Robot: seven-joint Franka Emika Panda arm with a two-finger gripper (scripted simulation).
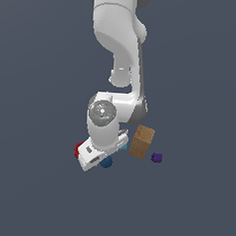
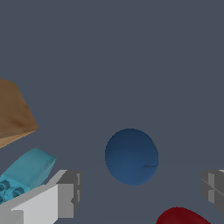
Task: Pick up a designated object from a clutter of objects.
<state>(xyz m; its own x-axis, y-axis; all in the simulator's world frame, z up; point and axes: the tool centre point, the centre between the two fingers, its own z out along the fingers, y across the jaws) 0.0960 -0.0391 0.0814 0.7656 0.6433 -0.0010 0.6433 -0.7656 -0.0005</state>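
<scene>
On flat slate-grey floor (image 2: pixel 131 52), dark blue ball (image 2: pixel 131 156) between spread, released fingers (image 2: pixel 65 192), featureless grey surroundings.

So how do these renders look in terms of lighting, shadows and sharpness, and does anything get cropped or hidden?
Exterior view: flat, even lighting, no cast shadows on the grey floor, edges slightly soft; the arm hides part of the dark blue ball and most of the red round thing. Wrist view: ball is sharp with mild shading, no glare; tan box, teal brick and red thing are cropped by the frame.
</scene>
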